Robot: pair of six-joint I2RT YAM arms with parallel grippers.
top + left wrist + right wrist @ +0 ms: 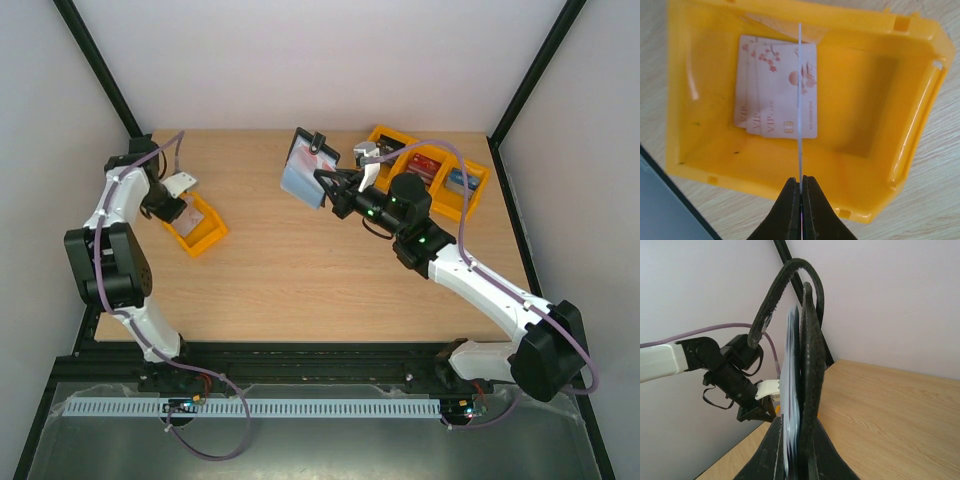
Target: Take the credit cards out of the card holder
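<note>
Left wrist view: my left claw (801, 181) pinches a credit card (800, 100) edge-on over the credit cards (772, 100) in the nine-o'clock tray (860, 65); I'd lower before releasing. My right claw (338, 188) grips the card holder (308, 165), twelve o'clock.

Left arm (108, 255): rises from its base at the near edge of the table (280, 280), folds sharply at the elbow and reaches toward the far left corner. The wrist turns the left claw (801, 186) downward. Its fingers are pressed together on the edge of one credit card (800, 90), seen edge-on in the wrist view.

Right arm (485, 288): stretches diagonally from its base toward the far centre. The right claw (338, 190) points left, raised above the table, with its fingers clamped on the right edge of the card holder (310, 165).
</note>
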